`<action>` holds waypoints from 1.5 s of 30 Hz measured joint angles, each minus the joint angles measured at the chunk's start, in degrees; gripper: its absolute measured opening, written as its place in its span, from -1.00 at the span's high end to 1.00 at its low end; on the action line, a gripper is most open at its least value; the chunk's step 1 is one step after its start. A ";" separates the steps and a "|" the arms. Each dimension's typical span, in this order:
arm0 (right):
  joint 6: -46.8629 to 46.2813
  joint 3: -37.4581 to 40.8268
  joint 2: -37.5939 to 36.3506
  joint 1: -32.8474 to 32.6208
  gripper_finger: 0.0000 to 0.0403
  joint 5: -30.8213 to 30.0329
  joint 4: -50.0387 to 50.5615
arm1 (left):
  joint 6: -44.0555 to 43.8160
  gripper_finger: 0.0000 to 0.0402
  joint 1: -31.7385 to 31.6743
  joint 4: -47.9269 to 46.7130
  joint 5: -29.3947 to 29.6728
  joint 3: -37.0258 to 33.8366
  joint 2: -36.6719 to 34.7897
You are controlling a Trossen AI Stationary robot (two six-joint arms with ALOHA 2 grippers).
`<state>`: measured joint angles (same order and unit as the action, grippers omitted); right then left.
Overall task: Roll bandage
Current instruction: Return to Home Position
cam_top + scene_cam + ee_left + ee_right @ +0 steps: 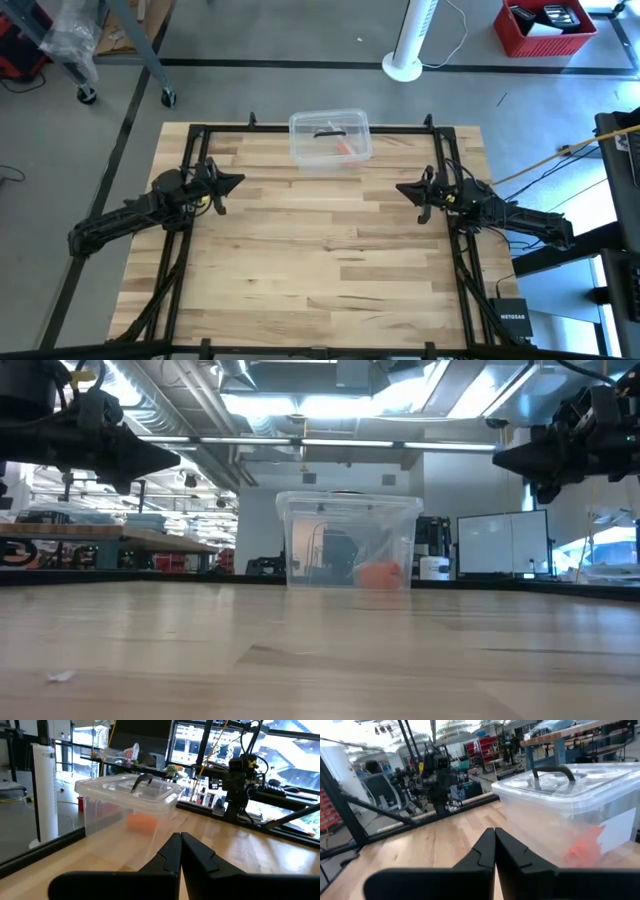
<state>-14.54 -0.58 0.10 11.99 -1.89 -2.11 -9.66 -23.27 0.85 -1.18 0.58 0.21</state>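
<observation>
1. Now we see the bandage (343, 146) inside the lidded box (305, 140) near the table's (320, 260) far edge.
2. We find the left pincer (240, 181) and right pincer (400, 187) closed, empty, flanking it apart.
3. We judge a wide homeward swing could nudge the box.

A workshop or lab: ceiling ducts (170, 415), workbenches (100, 533) (monitors (495, 544) too).

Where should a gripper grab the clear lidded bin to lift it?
Take it by the black handle that arches up from the middle of the lid. Come straight down from above and close across the handle's bar. The transparent bin stands upright with its lid on. Its smooth walls look too wide to pinch, so the raised handle is probably the only graspable part.
</observation>
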 joint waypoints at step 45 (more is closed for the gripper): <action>-1.66 -0.15 0.87 0.01 0.94 0.01 1.35 | 0.01 0.99 -0.02 -0.18 -0.03 -0.04 0.11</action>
<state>-16.20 -0.73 0.97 12.00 -1.88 -0.76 -9.65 -23.29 0.67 -1.21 0.54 0.32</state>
